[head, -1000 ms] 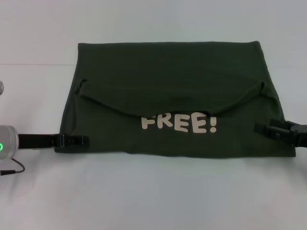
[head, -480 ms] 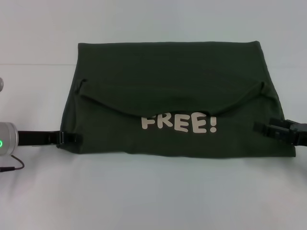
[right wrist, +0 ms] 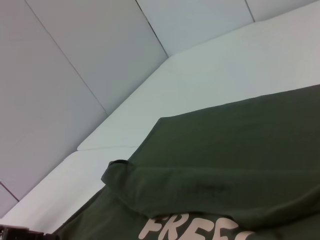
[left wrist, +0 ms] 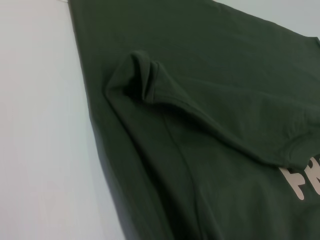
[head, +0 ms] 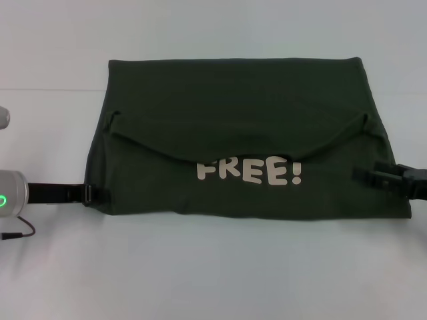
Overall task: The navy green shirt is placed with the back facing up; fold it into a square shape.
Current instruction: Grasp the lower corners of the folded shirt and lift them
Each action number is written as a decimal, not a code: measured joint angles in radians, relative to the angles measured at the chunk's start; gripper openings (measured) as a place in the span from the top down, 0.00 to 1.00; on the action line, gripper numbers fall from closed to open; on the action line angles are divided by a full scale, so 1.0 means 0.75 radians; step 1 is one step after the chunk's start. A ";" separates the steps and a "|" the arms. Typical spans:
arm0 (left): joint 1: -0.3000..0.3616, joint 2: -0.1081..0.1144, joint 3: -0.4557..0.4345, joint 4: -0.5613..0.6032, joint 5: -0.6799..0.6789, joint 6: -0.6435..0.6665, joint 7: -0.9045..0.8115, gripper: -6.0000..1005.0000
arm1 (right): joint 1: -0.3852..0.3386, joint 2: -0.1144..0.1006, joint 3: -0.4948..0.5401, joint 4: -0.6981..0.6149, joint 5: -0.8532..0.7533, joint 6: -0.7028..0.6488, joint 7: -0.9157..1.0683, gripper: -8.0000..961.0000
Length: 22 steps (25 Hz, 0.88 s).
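Observation:
The navy green shirt (head: 233,100) lies on the white table as a wide rectangle. Its upper layer is folded down in a curved flap, and the pale letters "FREE!" (head: 248,172) show just below the flap. My left gripper (head: 97,194) slants down to the table, with its tip at the shirt's lower left edge. At the shirt's right edge, level with the letters, my right gripper (head: 365,177) rests over the cloth. The left wrist view shows the shirt (left wrist: 210,110) with a bunched sleeve fold (left wrist: 140,75). In the right wrist view the shirt (right wrist: 240,150) and its letters (right wrist: 190,227) fill the lower part.
The white table (head: 213,267) reaches in front of the shirt and to both sides. A thin cable (head: 17,235) hangs by my left arm at the table's left edge. A light wall rises behind the table.
My left gripper has drawn back to the left, from on top of the shirt's lower left corner to its edge, and that corner now sits tucked inward. The right gripper has stayed in place.

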 joint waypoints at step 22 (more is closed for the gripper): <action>-0.012 0.006 -0.011 0.002 -0.003 0.000 0.009 0.98 | 0.307 -0.108 -0.233 -0.336 -0.885 -0.040 1.270 0.06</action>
